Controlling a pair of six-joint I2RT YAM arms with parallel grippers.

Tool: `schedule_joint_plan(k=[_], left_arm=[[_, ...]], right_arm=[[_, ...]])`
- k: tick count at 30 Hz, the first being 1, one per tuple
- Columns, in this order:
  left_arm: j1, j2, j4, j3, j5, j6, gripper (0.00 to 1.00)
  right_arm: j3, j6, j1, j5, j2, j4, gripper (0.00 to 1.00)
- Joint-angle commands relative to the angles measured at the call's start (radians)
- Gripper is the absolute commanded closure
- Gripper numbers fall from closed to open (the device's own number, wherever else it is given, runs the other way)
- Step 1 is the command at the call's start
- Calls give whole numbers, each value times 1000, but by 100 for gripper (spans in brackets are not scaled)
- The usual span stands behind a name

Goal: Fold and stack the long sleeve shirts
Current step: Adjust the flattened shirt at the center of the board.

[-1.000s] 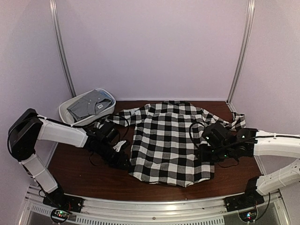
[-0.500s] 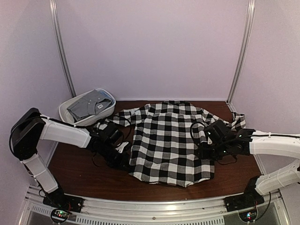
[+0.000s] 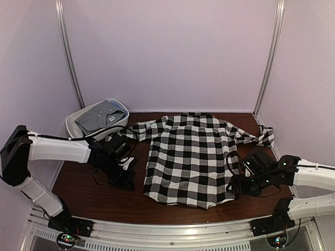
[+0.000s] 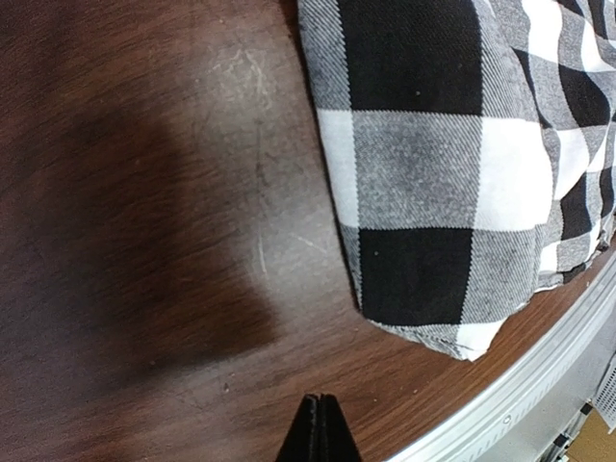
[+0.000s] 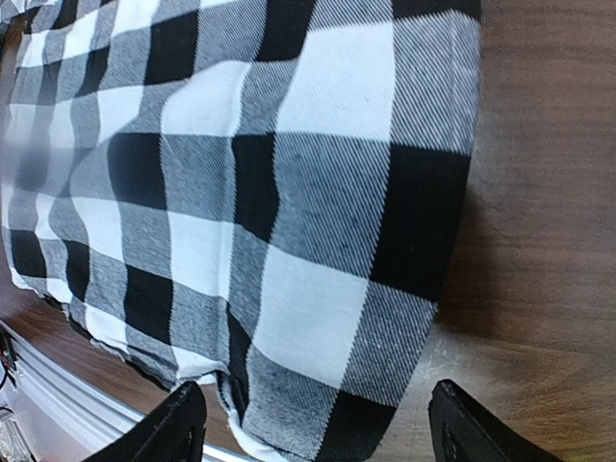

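Note:
The black-and-white checked shirt (image 3: 188, 157) lies spread flat in the middle of the table, with its sleeves out to the back left and back right. My left gripper (image 3: 126, 181) is shut and empty over bare wood, just left of the shirt's near left corner (image 4: 452, 327). Its fingertips (image 4: 319, 435) are pressed together. My right gripper (image 3: 235, 186) is open wide over the shirt's near right corner (image 5: 318, 318), one finger (image 5: 178, 428) over the cloth near the hem, the other finger (image 5: 467, 428) over bare wood. The grey shirt (image 3: 99, 118) lies folded in the white tub (image 3: 76, 127).
The tub stands at the back left corner. A metal rail (image 3: 172, 240) runs along the table's near edge, close to the shirt's hem, and also shows in the left wrist view (image 4: 539, 366). Walls close the table in on three sides.
My left gripper has drawn back left, off the shirt's edge. My right gripper has moved from the shirt's right side toward its near right corner. The shirt lies as before.

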State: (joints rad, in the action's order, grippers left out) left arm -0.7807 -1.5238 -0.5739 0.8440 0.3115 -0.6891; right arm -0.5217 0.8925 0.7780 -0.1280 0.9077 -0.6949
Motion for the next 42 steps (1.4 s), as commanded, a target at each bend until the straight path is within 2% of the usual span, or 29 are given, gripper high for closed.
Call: schedule_joint_plan(k=[1,5,7,10,12,16,19,20,25,31,33,36,39,42], left_arm=[[-1,17,50,2,41,-21,91],[-2,0,103,7,66,-17,76],[-2,-19,133,6,82,-18,71],[-2,-46,161,-1,99,-19,66],[-2,-55,176,-7,110,-20,64],[-2,-76,181,-10,117,-10,63],[-2,-80,186,-12,115,-10,63],[-1,-82,189,-13,116,-12,62],[-2,-89,194,-13,122,-8,62],[-1,-96,198,-11,130,-1,60],[-1,-96,205,-12,136,0,59],[-2,-103,211,-10,148,10,58],[-2,-108,211,-11,154,18,56],[-2,-109,212,-7,159,22,55]], right_arm=[[25,22,-5,-39,-12,-49,18],[67,70,-6,-58,-29,1,18],[98,100,-5,-70,-46,76,23],[116,130,-5,-65,-54,162,40],[77,123,-6,-26,-46,154,53],[-40,60,-5,51,2,53,82],[-112,25,-5,90,34,-46,98],[-128,15,-5,98,38,-78,100],[-230,-22,-5,156,42,-260,100],[-281,-39,-5,130,52,-419,98],[-280,-50,-5,94,42,-428,87],[-299,-51,-5,101,48,-452,68],[-339,-60,-5,121,66,-451,53],[-367,-82,-5,116,93,-390,48]])
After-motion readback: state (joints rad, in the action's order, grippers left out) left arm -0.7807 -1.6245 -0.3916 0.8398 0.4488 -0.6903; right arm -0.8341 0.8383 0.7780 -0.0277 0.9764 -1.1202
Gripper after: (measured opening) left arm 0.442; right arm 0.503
